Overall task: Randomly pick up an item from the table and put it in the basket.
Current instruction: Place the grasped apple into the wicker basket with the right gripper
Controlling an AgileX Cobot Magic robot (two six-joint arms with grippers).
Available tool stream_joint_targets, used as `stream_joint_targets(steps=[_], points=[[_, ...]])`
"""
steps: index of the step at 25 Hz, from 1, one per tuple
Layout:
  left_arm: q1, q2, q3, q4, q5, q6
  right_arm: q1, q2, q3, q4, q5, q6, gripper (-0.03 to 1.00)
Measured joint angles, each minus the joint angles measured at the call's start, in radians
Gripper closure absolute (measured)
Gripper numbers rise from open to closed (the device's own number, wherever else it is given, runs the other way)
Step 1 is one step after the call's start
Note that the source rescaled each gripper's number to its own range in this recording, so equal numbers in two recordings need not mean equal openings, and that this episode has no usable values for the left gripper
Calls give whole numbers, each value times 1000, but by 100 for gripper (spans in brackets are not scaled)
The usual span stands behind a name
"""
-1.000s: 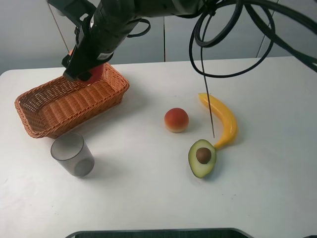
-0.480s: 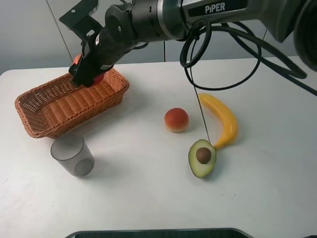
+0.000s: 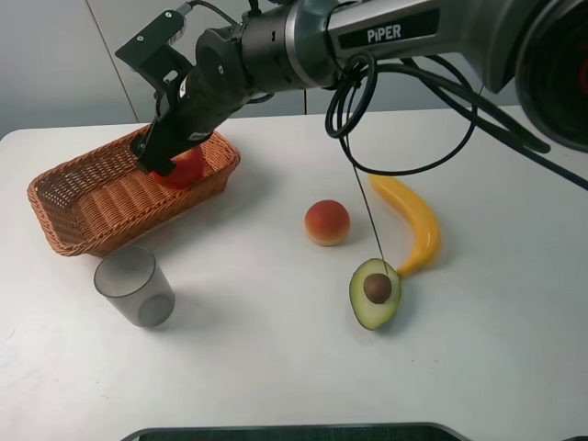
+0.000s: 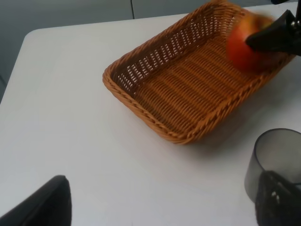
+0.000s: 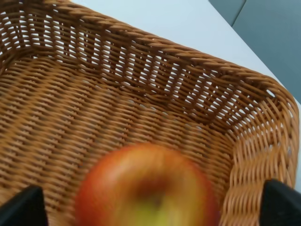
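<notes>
Hovering over one end of the wicker basket (image 3: 83, 207), the right end effector (image 3: 158, 158) has jaws spread wider than the red apple (image 3: 190, 170) — it's loose, low inside the basket. Left end effector (image 4: 164, 202) gapes empty too. Apple's firm, smooth, probably slippery — grip across its widest part.

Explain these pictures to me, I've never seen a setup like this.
This is a two-armed robot; each arm ends in a two-fingered end effector. One picture looks down from high up; the others come from wrist cameras. On the white table: a wicker basket, grey cup, peach-like ball, banana and avocado half. The right end effector is open over the basket, a blurred red apple between its fingers, ungripped. The left end effector is open and empty.
</notes>
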Motion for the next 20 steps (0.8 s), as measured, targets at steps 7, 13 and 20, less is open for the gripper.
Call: stream_joint_targets(steps=[7,13,20], points=[[0,0,0,0,0,0,0,-2,0,0,6,-2,3],[0,0,0,0,0,0,-12,-46,0,0,85,22,3],[0,0,0,0,0,-2,-62,-122,30,19,367,119,3]])
